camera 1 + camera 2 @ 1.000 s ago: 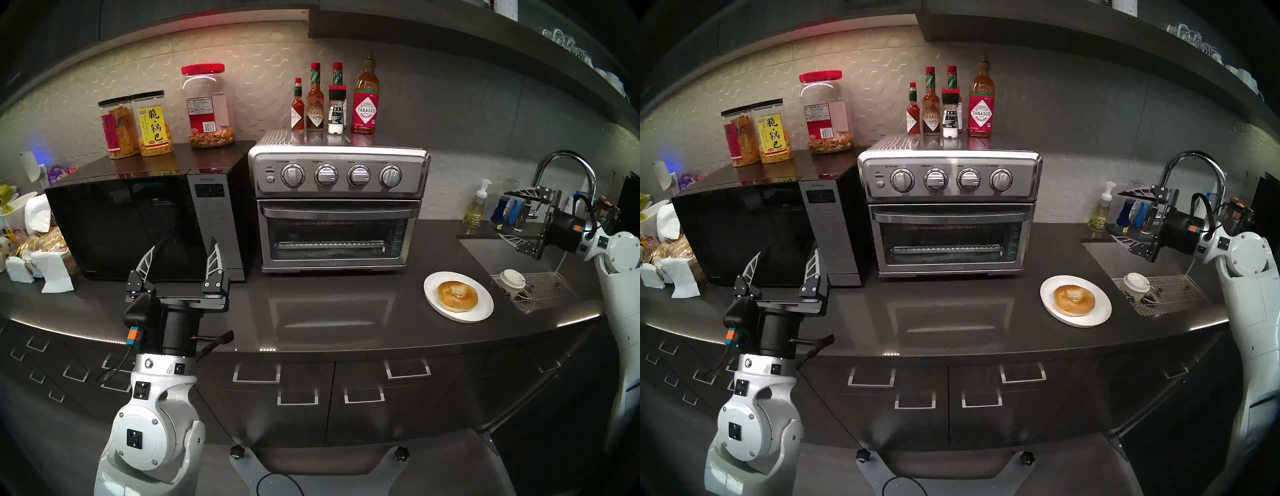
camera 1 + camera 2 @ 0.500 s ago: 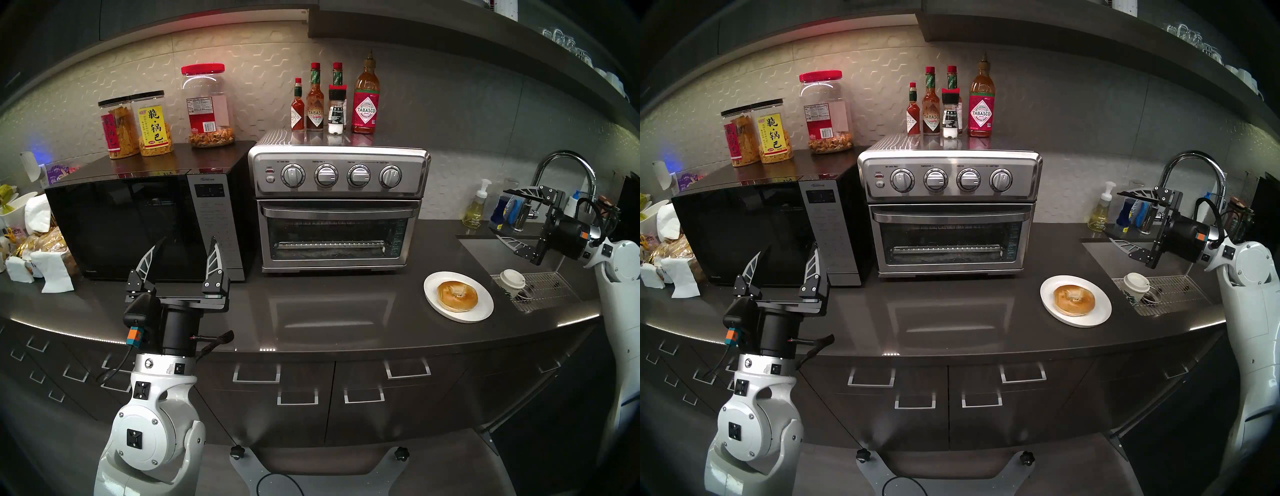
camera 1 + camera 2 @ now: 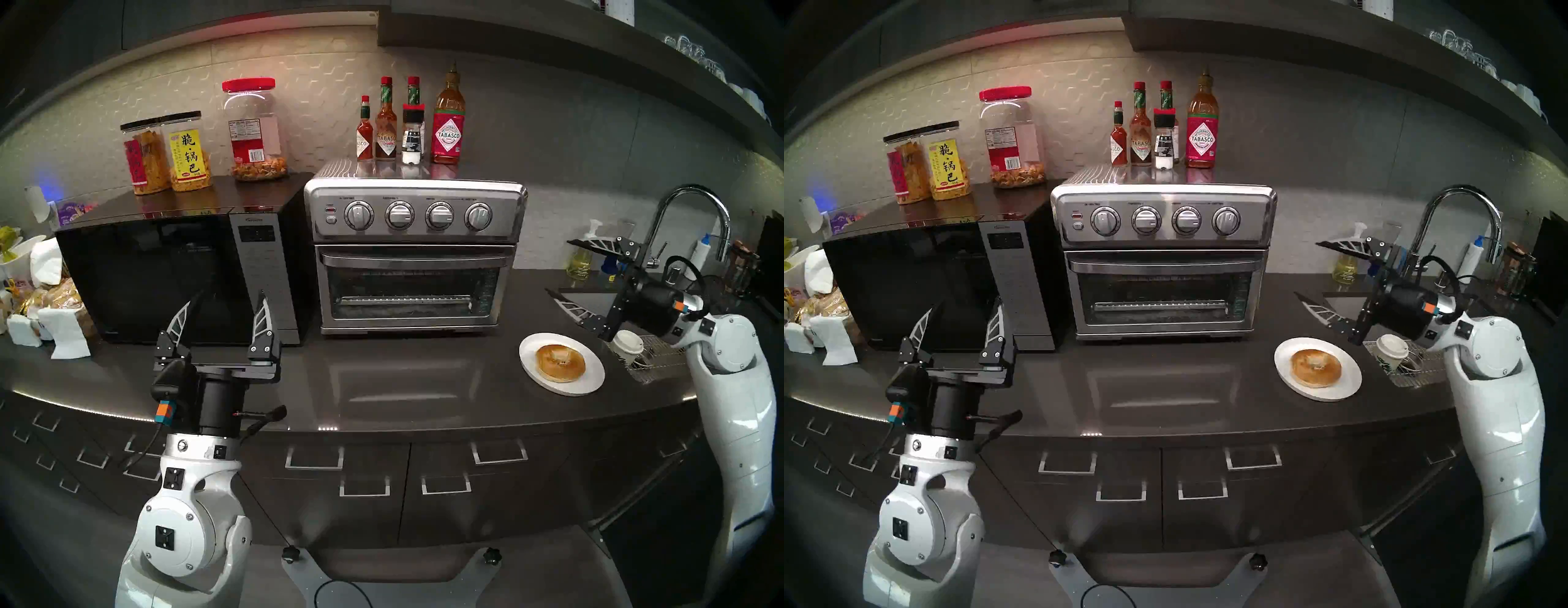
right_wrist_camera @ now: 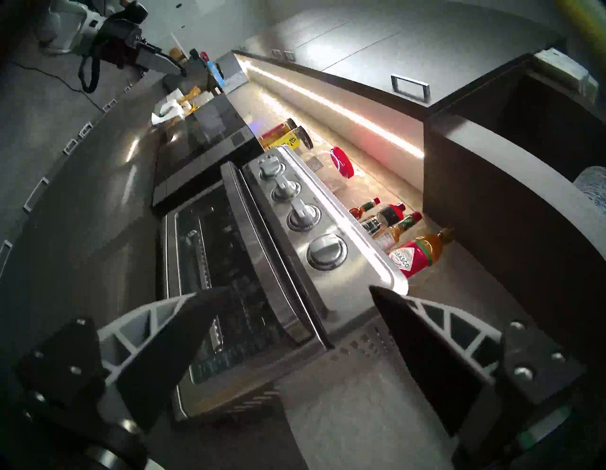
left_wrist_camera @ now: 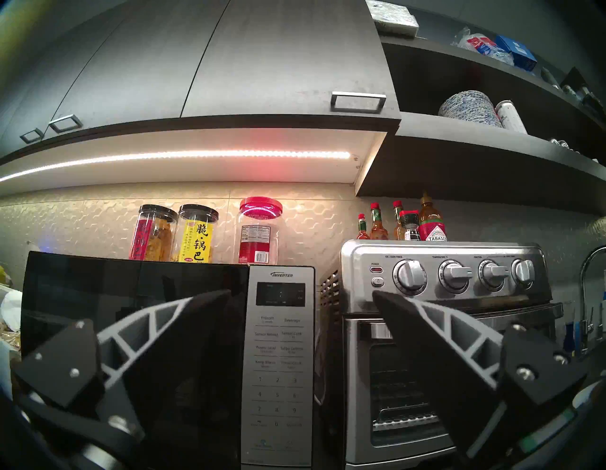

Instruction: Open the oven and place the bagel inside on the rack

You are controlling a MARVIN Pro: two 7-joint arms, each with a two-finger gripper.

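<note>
Plainly, the oven (image 3: 413, 254) is shut: its glass door stands upright with the bar handle (image 3: 413, 257) across the top edge, just under the row of four knobs. Through the glass the rack (image 3: 405, 300) shows as a thin wire shelf spanning the width, low in the cavity and bare. The door hinges at the bottom, so the handle must be pulled toward the near edge and down before anything can go in.

To the right of the oven and nearer, the bagel (image 3: 560, 363) lies flat on a white plate (image 3: 589, 384) on the dark counter (image 3: 382, 382), clear of the stretch in front of the door, which I judge leaves room for the door to drop.

Farther right, the right gripper (image 3: 562, 267) hangs above the counter over the sink's left edge, its fingers spread wide, one above the other, and empty. It points left toward the oven's right side; in the right wrist view the handle runs between the two fingers, which suggests it is being lined up to take the bar. It is a short way from the oven.

On the left, the left gripper (image 3: 231, 299) rests in front of the black microwave (image 3: 169, 271), fingers wide apart and empty, pointing up and away, out of the way.

Sauce bottles (image 3: 409, 123) stand on the oven's top; a jerky pull could shake them.
</note>
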